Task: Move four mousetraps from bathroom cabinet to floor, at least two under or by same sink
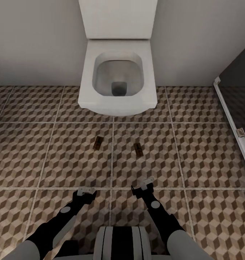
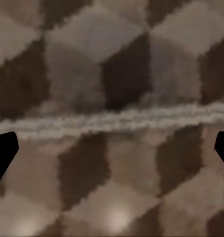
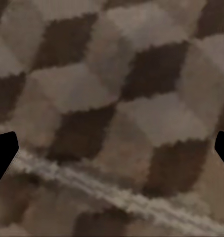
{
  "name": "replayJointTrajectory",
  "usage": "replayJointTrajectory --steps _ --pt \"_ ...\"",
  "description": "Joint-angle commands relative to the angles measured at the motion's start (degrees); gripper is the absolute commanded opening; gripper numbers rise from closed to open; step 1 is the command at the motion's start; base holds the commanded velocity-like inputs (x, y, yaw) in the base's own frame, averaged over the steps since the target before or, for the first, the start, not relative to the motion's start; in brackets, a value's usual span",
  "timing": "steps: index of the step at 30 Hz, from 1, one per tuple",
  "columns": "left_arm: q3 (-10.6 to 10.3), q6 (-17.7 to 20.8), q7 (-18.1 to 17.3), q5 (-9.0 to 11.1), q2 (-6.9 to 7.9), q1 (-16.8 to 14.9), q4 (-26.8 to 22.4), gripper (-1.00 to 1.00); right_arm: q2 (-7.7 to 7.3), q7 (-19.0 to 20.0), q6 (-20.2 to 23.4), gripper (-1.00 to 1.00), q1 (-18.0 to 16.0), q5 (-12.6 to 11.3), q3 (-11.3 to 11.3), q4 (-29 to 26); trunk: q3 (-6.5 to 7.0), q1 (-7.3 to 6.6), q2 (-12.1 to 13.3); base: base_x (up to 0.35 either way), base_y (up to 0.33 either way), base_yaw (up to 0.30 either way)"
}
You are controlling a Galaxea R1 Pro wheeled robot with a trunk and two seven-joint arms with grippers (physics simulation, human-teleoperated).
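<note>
Cube-patterned bathroom floor (image 1: pixel 46 151) before white toilet (image 1: pixel 117 76); two mousetraps (image 1: pixel 98 143) (image 1: pixel 138 149) lying flat, unlabelled. Left hand (image 1: pixel 85 190) and right hand (image 1: pixel 145 184) spread wide, empty.

Soft, even light fills the head view, moderately bright, with no clear source and no hard shadows; only faint shading lies under the toilet (image 1: pixel 117 72) rim. The bathroom floor (image 1: pixel 46 151) pattern is crisp there. Both wrist views are dimmer, blurred and blocky, the cube print smeared; a pale glare spot sits at the lower centre of the left wrist view.
</note>
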Motion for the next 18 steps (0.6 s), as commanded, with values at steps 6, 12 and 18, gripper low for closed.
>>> replayJointTrajectory --steps 6,12,18 --pt "-0.40 0.00 0.54 0.53 0.09 -0.05 -0.02 1.00 0.01 0.02 -0.13 1.00 -0.01 0.42 -0.08 0.01 1.31 -0.16 0.07 0.000 0.000 0.000" --pt "-0.40 0.00 0.54 0.53 0.09 -0.05 -0.01 1.00 0.01 0.02 -0.13 1.00 -0.01 0.42 -0.08 0.01 2.64 -0.31 0.15 0.000 0.000 0.000" --pt "-0.40 0.00 0.54 0.52 0.09 -0.05 -0.01 1.00 0.01 0.02 -0.13 1.00 -0.01 0.42 -0.08 0.01 3.97 -0.47 0.23 0.000 0.000 0.000"
